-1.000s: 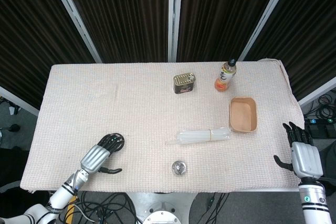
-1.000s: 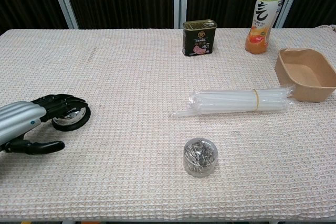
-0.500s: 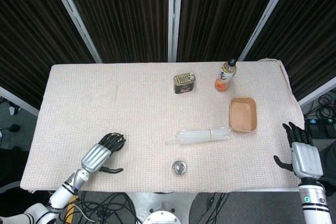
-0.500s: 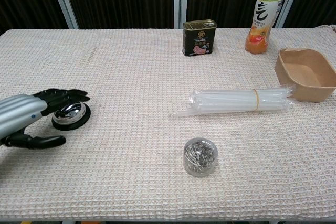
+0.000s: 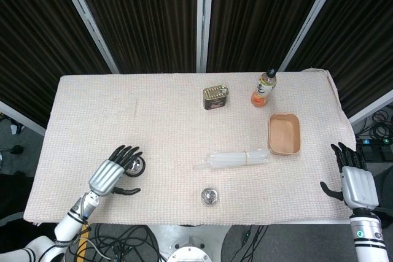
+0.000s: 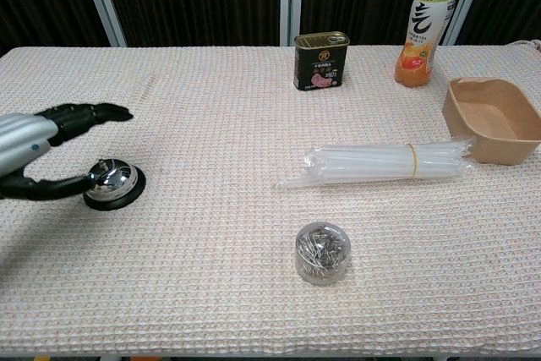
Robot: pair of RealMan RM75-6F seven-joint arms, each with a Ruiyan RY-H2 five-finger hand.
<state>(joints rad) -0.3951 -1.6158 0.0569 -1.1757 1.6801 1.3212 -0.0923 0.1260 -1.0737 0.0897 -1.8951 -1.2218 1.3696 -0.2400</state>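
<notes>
A chrome call bell (image 6: 112, 185) on a black base sits at the table's front left, also visible from the head camera as the bell (image 5: 136, 165). My left hand (image 6: 42, 145) hovers over it, lifted clear, with its fingers (image 6: 93, 115) stretched out and the thumb curving low beside the bell. From above, the left hand (image 5: 110, 175) holds nothing. My right hand (image 5: 354, 182) hangs open past the table's right front edge, fingers spread, holding nothing; the chest view does not show it.
A bundle of clear straws (image 6: 385, 163) lies mid-table. A clear jar of paper clips (image 6: 322, 251) stands in front of it. A tan bowl (image 6: 494, 119) is at the right; a green tin (image 6: 319, 61) and an orange drink bottle (image 6: 423, 28) stand at the back.
My left hand has lifted off the bell and opened its fingers; the bell's chrome dome, covered before, now shows. The right hand has not moved.
</notes>
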